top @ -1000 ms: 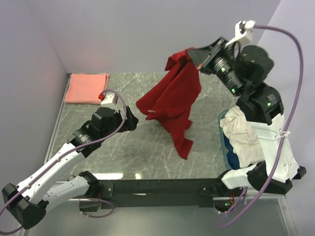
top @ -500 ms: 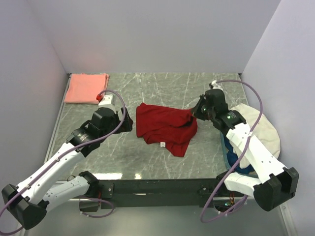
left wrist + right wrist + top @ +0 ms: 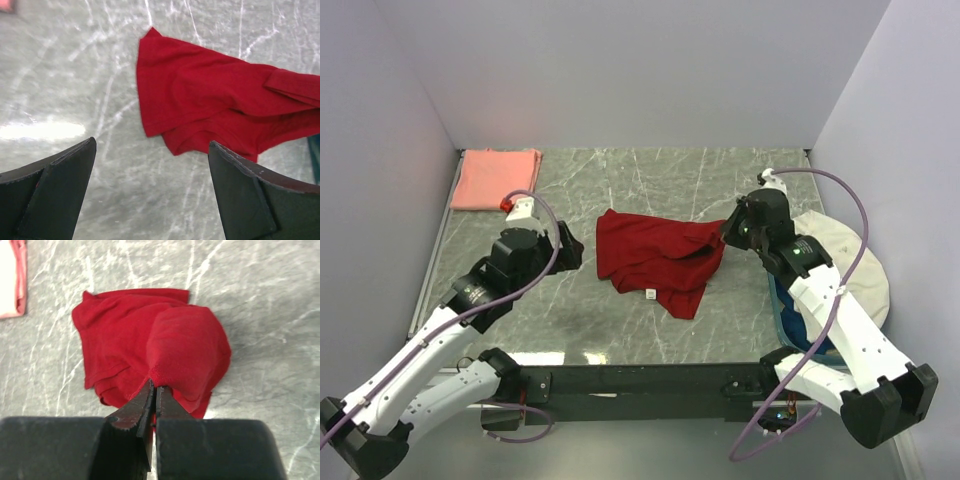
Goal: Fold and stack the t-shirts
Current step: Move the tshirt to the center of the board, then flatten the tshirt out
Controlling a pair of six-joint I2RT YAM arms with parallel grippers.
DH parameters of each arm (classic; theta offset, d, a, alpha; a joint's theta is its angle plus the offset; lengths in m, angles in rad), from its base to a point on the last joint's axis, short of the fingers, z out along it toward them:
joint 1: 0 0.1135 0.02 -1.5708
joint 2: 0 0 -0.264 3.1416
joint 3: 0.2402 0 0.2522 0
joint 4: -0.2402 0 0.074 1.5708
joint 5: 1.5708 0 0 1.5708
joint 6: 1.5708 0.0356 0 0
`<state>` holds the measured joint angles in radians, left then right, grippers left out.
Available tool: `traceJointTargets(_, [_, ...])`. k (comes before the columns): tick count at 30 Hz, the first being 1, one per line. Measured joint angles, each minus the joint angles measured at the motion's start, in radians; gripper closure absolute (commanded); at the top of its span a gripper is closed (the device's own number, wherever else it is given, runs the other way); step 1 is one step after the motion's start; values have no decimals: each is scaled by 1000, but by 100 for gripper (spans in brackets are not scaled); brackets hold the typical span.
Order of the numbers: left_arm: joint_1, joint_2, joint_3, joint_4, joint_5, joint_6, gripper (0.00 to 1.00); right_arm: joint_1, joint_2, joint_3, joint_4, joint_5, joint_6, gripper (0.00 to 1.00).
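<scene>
The deep red t-shirt (image 3: 655, 255) lies crumpled on the marble table's middle; it also shows in the left wrist view (image 3: 215, 100) and the right wrist view (image 3: 145, 345). My right gripper (image 3: 728, 232) is shut on the shirt's right edge, its jaws pinched on a raised fold (image 3: 156, 382). My left gripper (image 3: 570, 252) is open and empty, just left of the shirt, with bare table between its fingers (image 3: 150, 190). The salmon-pink t-shirt (image 3: 496, 179) lies folded at the far left corner, also in the right wrist view (image 3: 11, 280).
A blue basket (image 3: 783, 310) with cream cloth (image 3: 855, 262) stands at the right edge, under my right arm. Grey walls close the table at the back and sides. A black rail (image 3: 640, 380) runs along the near edge.
My right gripper has lowered the red shirt from high in the air onto the table, still holding it. My left gripper has drawn back slightly to the left.
</scene>
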<state>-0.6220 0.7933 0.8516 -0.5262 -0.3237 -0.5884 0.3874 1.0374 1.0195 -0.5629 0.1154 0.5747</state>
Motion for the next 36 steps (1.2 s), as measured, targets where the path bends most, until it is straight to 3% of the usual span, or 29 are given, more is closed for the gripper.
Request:
traceJointTargets(11, [0, 73, -225, 175, 89, -157, 6, -45, 23, -57, -27, 76, 18, 97])
traceJointTargets(18, [11, 317, -225, 329, 86, -196, 29, -57, 66, -54, -28, 79, 13, 98])
traceJointTargets(29, [28, 610, -200, 483, 136, -244, 30, -71, 42, -49, -21, 30, -12, 98])
traceJointTargets(36, [28, 756, -108, 530, 152, -211, 39, -87, 30, -49, -11, 0, -31, 98])
